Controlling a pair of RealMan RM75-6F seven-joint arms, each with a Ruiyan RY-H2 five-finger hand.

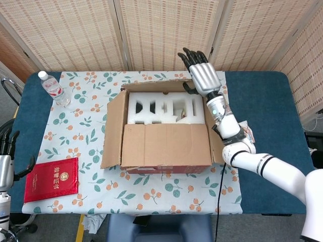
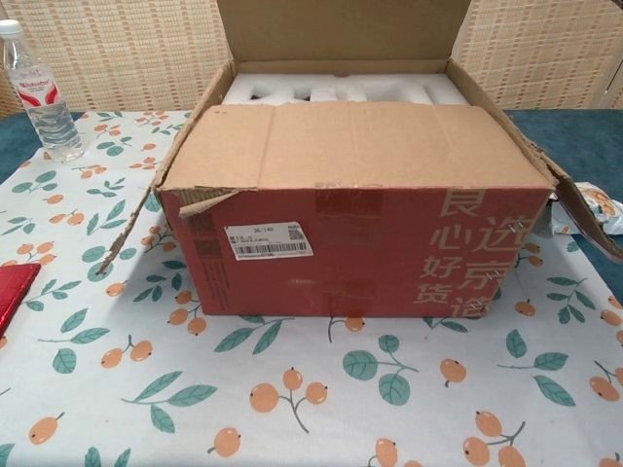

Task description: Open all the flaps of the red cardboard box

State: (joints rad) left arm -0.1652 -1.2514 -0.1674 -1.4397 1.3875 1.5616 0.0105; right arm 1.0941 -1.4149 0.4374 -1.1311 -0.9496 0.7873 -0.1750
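Observation:
The red cardboard box (image 2: 350, 255) stands mid-table. Its back flap (image 2: 341, 29) is raised upright, baring white foam (image 1: 164, 110) inside. The front flap (image 1: 166, 145) lies flat over the near half. Both side flaps, left (image 1: 113, 131) and right (image 1: 218, 123), splay outward. My right hand (image 1: 201, 75) is at the back flap's right top edge, fingers stretched out, thumb touching the flap; the chest view does not show this hand. My left hand (image 1: 5, 161) hangs off the table's left edge, fingers apart and holding nothing.
A water bottle (image 1: 54, 88) stands at the back left. A red booklet (image 1: 51, 179) lies at the front left. Snack packets (image 1: 241, 132) lie right of the box. A woven screen (image 1: 166, 30) stands close behind the table.

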